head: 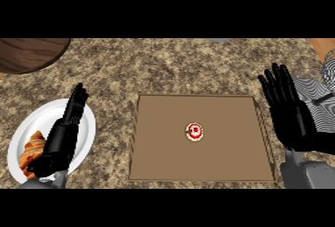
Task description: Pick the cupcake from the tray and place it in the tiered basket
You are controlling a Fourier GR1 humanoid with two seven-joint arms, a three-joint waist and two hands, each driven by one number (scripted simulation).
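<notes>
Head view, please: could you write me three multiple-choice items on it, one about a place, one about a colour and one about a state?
1. Where does the cupcake sit with respect to the tray?
A. in its far left corner
B. near its middle
C. outside it

2. What colour is the plate that holds the croissant?
A. white
B. blue
C. black

3. In what state is the right hand?
A. curled round the cupcake
B. shut in a fist
C. open, fingers straight

Answers:
1. B, since brown tray floor shows on every side of the cupcake.
2. A, since the plate's bare rim is white.
3. C, since its fingers point straight up beside the tray, apart from the cupcake.
</notes>
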